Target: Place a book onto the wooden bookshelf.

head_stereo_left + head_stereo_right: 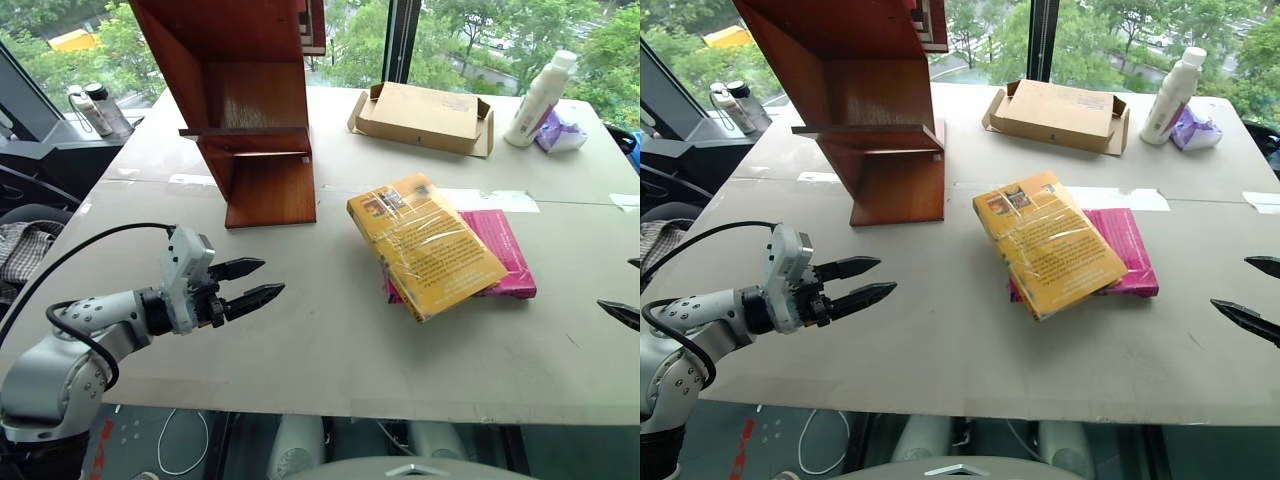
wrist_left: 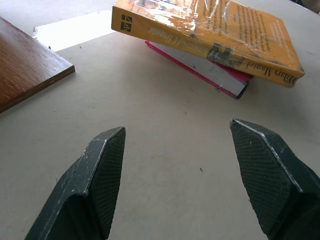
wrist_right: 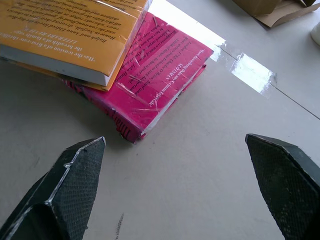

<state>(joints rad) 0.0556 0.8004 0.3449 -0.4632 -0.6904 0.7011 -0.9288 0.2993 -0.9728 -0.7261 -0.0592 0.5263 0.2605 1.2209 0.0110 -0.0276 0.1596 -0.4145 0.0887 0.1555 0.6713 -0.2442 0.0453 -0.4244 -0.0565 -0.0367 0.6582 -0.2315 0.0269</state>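
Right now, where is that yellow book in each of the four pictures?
Left eye view: book, right of centre on the table.
Right eye view: book, near centre.
Left wrist view: book, ahead.
Right wrist view: book, one corner.
Shared landmark: the pink book beneath it.

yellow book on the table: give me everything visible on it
The yellow book is a thick yellow-orange paperback in glossy, wrinkled plastic wrap, with small pictures at the cover's top and lines of dark text below. It lies flat, cover up, skewed across the pink book beneath it, which it partly covers. Both rest on the grey table, to the right of the wooden bookshelf. Neither the left gripper nor the right gripper touches it.
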